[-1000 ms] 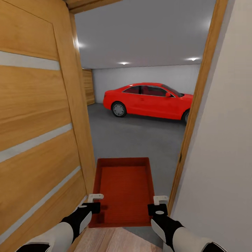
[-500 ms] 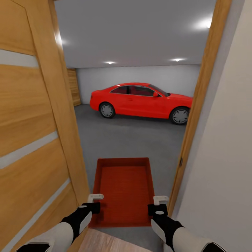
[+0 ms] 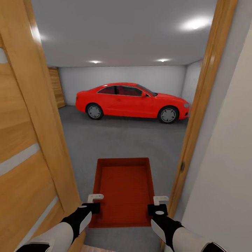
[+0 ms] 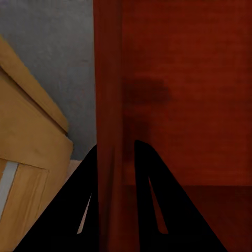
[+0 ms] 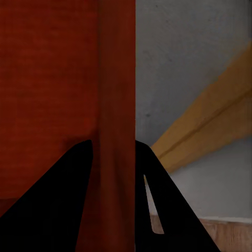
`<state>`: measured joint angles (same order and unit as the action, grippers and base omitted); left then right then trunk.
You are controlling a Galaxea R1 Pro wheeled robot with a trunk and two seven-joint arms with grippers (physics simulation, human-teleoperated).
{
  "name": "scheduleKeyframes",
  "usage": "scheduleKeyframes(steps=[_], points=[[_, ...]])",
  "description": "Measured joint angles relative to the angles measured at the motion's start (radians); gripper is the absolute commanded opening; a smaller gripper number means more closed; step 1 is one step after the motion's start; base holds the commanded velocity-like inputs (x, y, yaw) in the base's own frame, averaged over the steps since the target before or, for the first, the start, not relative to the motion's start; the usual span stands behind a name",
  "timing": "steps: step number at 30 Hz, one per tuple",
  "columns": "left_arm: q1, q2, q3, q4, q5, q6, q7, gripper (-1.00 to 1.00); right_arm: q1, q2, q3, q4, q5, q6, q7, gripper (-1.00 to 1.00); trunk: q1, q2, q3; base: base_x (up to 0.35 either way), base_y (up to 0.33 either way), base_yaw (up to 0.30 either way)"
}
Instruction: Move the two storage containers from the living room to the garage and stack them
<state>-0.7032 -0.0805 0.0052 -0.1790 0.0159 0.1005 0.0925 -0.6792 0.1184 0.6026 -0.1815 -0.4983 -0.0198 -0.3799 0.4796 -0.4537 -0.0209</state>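
Observation:
One orange-red storage container [image 3: 124, 189] is held level in front of me, over the dark grey garage floor [image 3: 122, 140] just inside the doorway. My left gripper [image 3: 95, 198] is shut on its left wall and my right gripper [image 3: 160, 200] on its right wall, both near the container's near end. The left wrist view has the dark fingers of the left gripper [image 4: 115, 157] straddling the wall of the container [image 4: 184, 79]. In the right wrist view the right gripper [image 5: 113, 152] clamps the wall of the container [image 5: 47, 68] the same way.
An open light-wood door [image 3: 21, 140] stands close on my left, and the door frame [image 3: 199, 115] and a white wall [image 3: 227, 157] close on my right. A red car [image 3: 129, 101] is parked across the far side of the garage, with open grey floor before it.
The camera has moved forward through the doorway: door and frame have slid outward, more of the garage shows, and the wood-plank strip at the bottom has nearly gone. Both grippers hold the container as before.

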Motion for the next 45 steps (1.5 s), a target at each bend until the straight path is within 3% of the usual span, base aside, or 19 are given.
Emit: scheduleKeyframes(steps=[20, 45], points=[[0.000, 0.000, 0.000, 0.000, 0.000, 0.000, 0.000, -1.00, 0.000, 0.000, 0.000, 0.000, 0.000, 0.000, 0.000, -1.00, 0.000, 0.000, 0.000, 0.243, 0.214, -0.235], [0.000, -0.001, -0.002, -0.001, 0.002, 0.000, 0.002, -1.00, 0.000, -0.001, 0.001, -0.001, 0.000, 0.000, 0.001, -1.00, 0.000, 0.000, 0.000, 0.039, 0.034, -0.011]])
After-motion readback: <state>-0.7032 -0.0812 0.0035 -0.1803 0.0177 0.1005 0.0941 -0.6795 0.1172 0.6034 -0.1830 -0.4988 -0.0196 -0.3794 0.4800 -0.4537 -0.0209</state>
